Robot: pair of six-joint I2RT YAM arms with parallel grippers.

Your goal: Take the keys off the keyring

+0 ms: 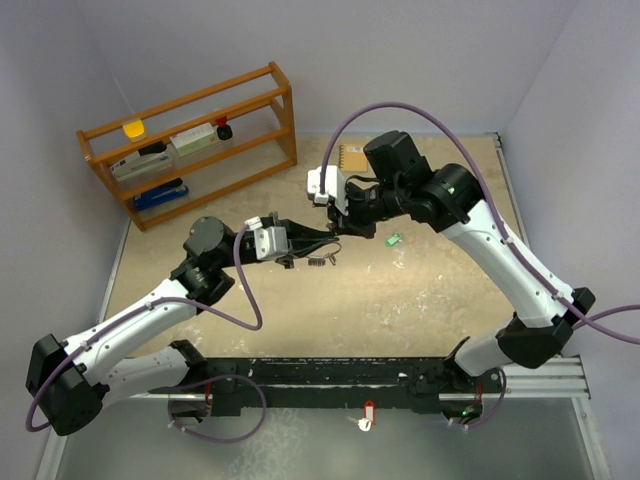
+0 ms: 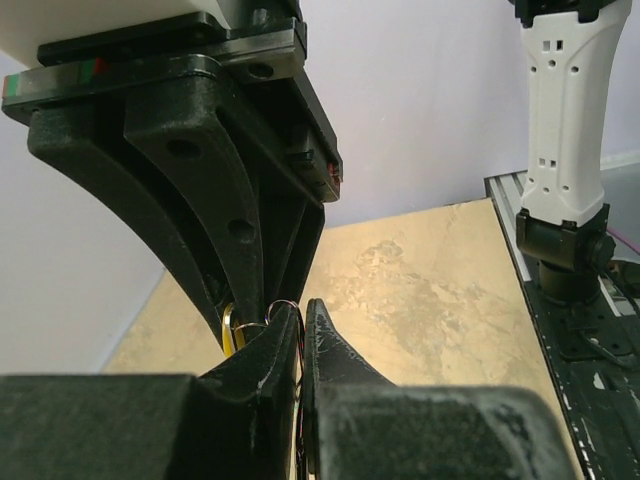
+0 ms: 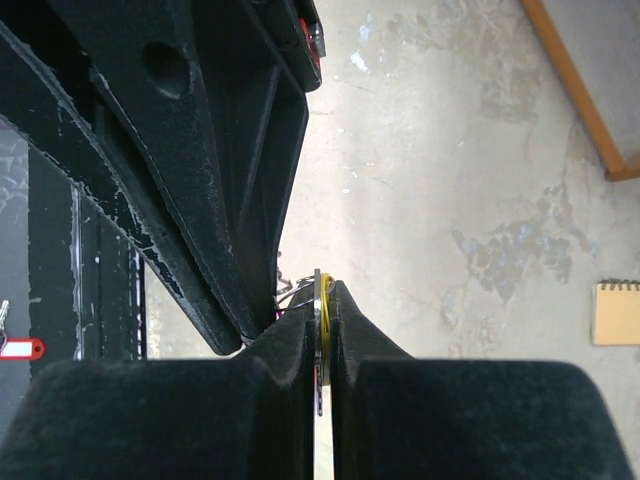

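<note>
Met tip to tip above mid-table (image 1: 420, 300), prob. to grip the two ends of one small bundle.

With L claw (image 2: 303, 322): pinched to a narrow slit on thin wire of the ring (image 2: 285, 304). Prob. the anchor grip, pinning the loops during work from the other side.

With R claw (image 3: 322, 300): clamped narrow on brass key (image 3: 320, 335), seen edge-on as a thin yellow strip betw. the pads. Gripped flat-side to pads, likely for max hold and for steering the key along the coil.

Appears held up off the surface, not resting on it. Leaves room to twist w/o dragging.

Set nose to nose, nearly touching, bc of the tiny ring: no slack to spare betw. the two grips.

See green key (image 1: 394, 239) tag lying loose on table just right of the claws, apart from ring. Looks already off, so approx. halfway thru.

Can't tell brass key's status, threaded or free: join hidden by fingers in both wrist views.

Notebook (image 3: 615, 312) well off at the far side, tag (image 3: 20, 348) down by the base rail. Neither in the way.

Next, at a guess: pull or rotate key away from ring, keeping L grip firm. Risks: thin wire slipping out of the pads, or key popping free and dropping.
</note>
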